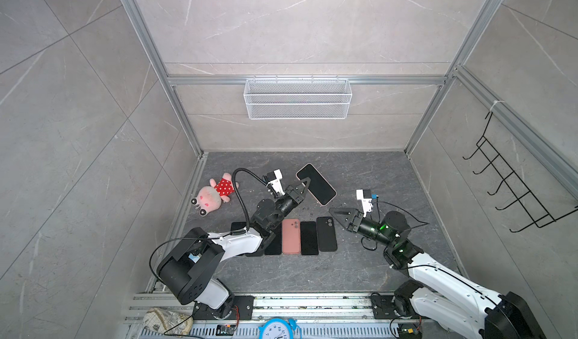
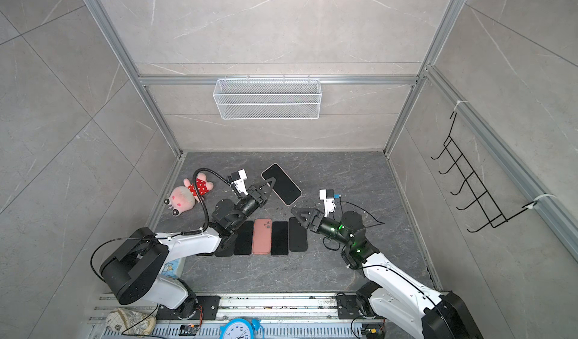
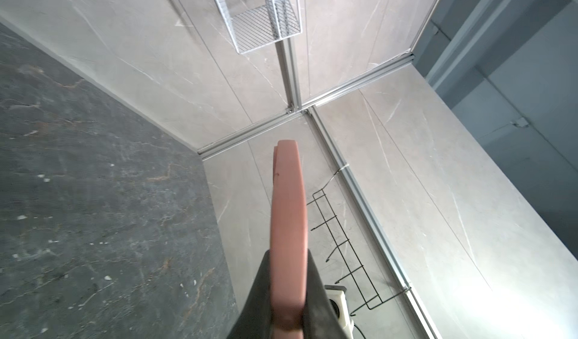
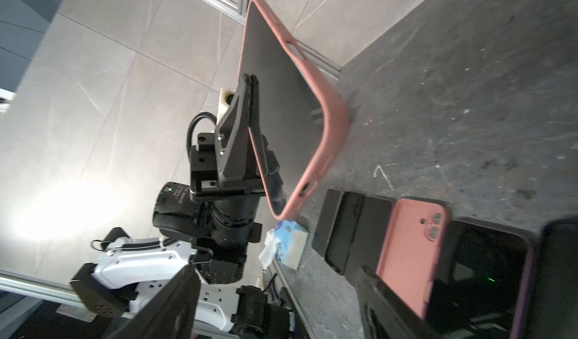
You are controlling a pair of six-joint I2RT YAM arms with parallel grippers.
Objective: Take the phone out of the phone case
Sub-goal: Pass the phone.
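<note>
A phone (image 1: 319, 186) with a dark screen sits in a pink phone case (image 4: 331, 128) and is held tilted above the dark table, screen up in both top views. My left gripper (image 1: 306, 182) is shut on one long edge of it; the left wrist view shows the pink phone case (image 3: 287, 212) edge-on between the two black fingers (image 3: 316, 293). My right gripper (image 1: 336, 216) hangs open and empty a short way right of and nearer than the phone's lower end, not touching it. Its fingers (image 4: 162, 306) frame the right wrist view.
A row of phones and cases lies flat below the left arm: a pink case (image 1: 291, 236) and several black ones (image 1: 326, 234). A plush toy (image 1: 215, 195) lies at the left. A wire basket (image 1: 297, 98) hangs on the back wall, a hook rack (image 1: 513, 190) on the right wall.
</note>
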